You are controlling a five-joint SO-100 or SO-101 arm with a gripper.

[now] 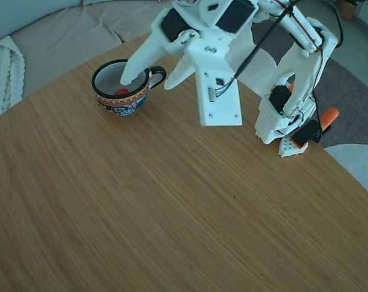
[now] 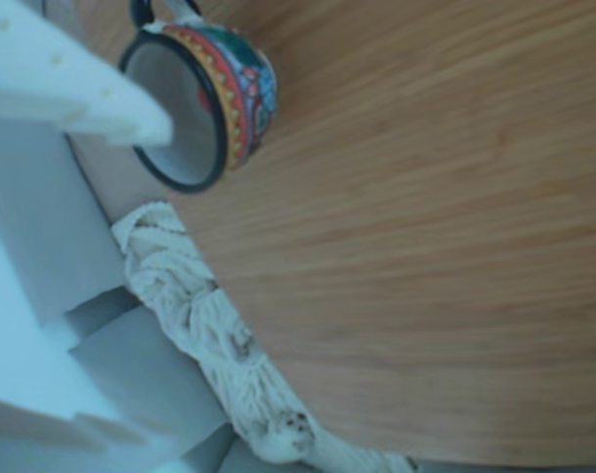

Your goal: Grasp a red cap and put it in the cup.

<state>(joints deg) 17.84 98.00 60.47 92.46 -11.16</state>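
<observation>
Item 1 — the red cap: lying inside the cup on its pale floor, seen in the fixed view just below a white fingertip. Not visible in the other view, where the mug interior is blurred.

Item 2 — the cup: squat mug with a black rim and a patterned band, standing upright on the wooden surface near its far edge, handle toward the arm.

Item 3 — the tool: spread, holding nothing; in the fixed view 1 finger overlaps the mug mouth from above, the other hangs outside, by the handle.

Risks, as judged from this position:
- The inner finger sits well above the rim, so a sideways withdrawal would clear the wall and not tip or drag the mug.
- The outer finger could hook the handle on the way down.
- A tipped mug would likely spill the cap back onto the surface.
</observation>
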